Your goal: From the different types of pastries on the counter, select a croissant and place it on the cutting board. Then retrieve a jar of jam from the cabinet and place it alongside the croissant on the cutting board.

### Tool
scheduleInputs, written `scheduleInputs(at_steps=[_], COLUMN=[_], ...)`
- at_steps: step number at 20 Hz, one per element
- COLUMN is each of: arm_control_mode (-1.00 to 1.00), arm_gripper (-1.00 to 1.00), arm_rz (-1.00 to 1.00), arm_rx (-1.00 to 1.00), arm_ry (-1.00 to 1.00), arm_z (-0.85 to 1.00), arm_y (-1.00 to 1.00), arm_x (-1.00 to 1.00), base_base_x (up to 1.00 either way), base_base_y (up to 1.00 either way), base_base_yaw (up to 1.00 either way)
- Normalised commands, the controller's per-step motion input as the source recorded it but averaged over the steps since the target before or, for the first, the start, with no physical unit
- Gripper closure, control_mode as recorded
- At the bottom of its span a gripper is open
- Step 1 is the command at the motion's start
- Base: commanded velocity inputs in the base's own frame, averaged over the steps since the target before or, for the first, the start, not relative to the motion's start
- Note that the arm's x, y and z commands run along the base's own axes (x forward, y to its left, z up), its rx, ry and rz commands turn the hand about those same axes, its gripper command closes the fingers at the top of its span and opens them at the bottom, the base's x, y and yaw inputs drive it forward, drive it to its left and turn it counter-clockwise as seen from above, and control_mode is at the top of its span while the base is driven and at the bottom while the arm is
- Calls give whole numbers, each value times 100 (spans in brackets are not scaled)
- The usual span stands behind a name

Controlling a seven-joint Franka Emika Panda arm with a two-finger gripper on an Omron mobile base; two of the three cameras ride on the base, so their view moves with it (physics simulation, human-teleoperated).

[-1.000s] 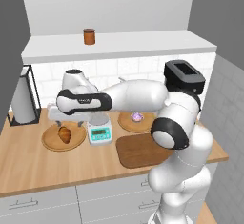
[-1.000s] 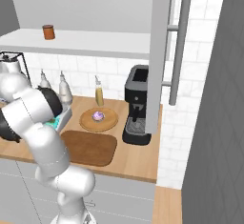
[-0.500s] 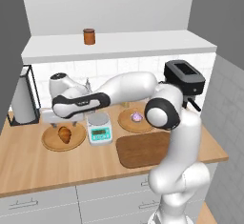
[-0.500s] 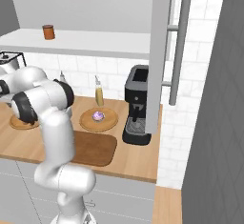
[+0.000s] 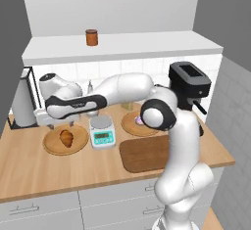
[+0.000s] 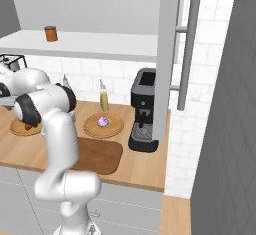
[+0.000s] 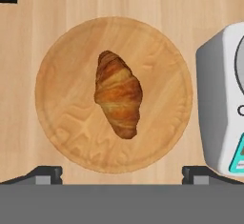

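Wide-open, empty gripper (image 7: 122, 174) hovers above the croissant (image 7: 117, 94) lying on a round wooden plate (image 7: 62, 118), beside the scale (image 7: 221, 108).

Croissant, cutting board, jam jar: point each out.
croissant (image 7: 118, 94), hand view, middle of its body.
cutting board (image 5: 144, 154), left base view, bare top surface.
jar of jam (image 5: 91, 37), left base view, side wall.

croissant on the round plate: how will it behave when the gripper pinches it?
The croissant looks flaky and layered, so probably light and crushable. Its tapered ends may slip from the fingers, so a grip across the wide middle seems safer. It lies flat on the round plate, so it is unlikely to roll.
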Motion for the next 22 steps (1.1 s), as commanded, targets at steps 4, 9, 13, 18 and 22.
scheduleInputs(at_steps=[4, 9, 13, 18, 22], arm_control_mode=[-100, -100, -100, -100, -100], arm_gripper=[-100, -100, -100, -100, -100], arm_rz=[0, 0, 0, 0, 0], arm_rx=[-1, 0, 0, 0, 0], arm_ry=[-27, -9, 0, 0, 0], arm_z=[-25, -7, -4, -28, -24], arm_y=[-5, -12, -1, -7, -1], arm_x=[5, 3, 2, 13, 11], base_base_x=[0, 0, 0, 0, 0], base_base_y=[0, 0, 0, 0, 0], base_base_yaw=[0, 0, 0, 0, 0])
